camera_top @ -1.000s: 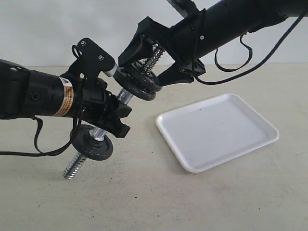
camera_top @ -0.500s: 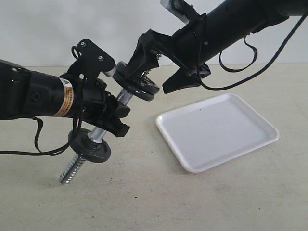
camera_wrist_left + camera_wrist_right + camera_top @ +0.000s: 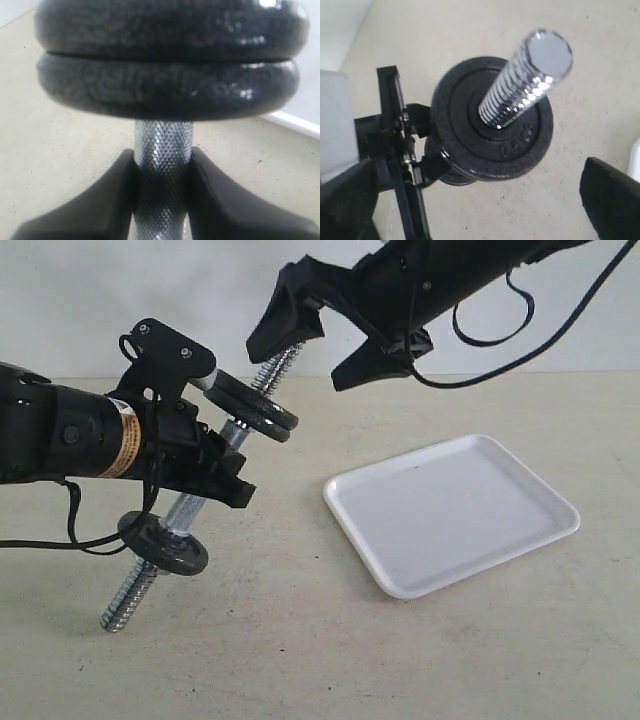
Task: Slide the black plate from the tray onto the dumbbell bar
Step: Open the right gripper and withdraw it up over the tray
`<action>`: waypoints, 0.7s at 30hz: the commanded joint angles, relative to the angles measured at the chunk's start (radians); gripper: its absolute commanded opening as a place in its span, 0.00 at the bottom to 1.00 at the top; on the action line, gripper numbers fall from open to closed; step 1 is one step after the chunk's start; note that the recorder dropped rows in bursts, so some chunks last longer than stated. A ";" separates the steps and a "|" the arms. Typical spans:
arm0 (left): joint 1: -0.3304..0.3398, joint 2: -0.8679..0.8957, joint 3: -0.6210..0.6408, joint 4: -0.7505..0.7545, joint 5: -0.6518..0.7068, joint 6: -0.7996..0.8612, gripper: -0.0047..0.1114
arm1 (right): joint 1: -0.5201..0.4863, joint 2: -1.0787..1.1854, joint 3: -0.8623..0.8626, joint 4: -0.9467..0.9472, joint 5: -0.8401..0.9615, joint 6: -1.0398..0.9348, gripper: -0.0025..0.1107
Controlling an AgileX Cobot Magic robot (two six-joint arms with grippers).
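My left gripper [image 3: 215, 478] is shut on the knurled middle of the dumbbell bar [image 3: 182, 512], holding it tilted above the table. Two black plates [image 3: 256, 408] sit stacked on the bar's upper threaded part, just above the left jaws. A third black plate [image 3: 162, 544] sits on the lower part. In the left wrist view the fingers [image 3: 112, 192] clamp the bar [image 3: 162, 145] under the stacked plates [image 3: 170, 65]. My right gripper [image 3: 325, 340] stands open above the bar's top end, holding nothing. The right wrist view looks down on the threaded end [image 3: 530, 75] and top plate [image 3: 492, 135].
The white tray [image 3: 450, 510] lies to the right on the beige table, with nothing in it. Its rim [image 3: 295, 122] shows in the left wrist view. Black cables hang from both arms.
My right gripper has opened a little wider and risen slightly by the bar's end. The left arm has shifted the bar a little to the left.
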 commanded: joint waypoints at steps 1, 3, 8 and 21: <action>-0.008 -0.071 -0.054 -0.011 -0.025 -0.006 0.08 | -0.001 -0.014 -0.084 -0.054 0.080 -0.011 0.95; -0.008 -0.071 -0.049 -0.003 -0.012 -0.001 0.08 | -0.001 -0.014 -0.116 -0.129 0.133 -0.011 0.95; -0.008 -0.071 -0.033 0.009 -0.004 -0.001 0.08 | -0.001 -0.014 -0.147 -0.366 0.218 -0.011 0.87; -0.008 -0.071 -0.033 0.006 -0.004 -0.004 0.08 | -0.001 -0.014 -0.140 -0.575 0.218 0.101 0.02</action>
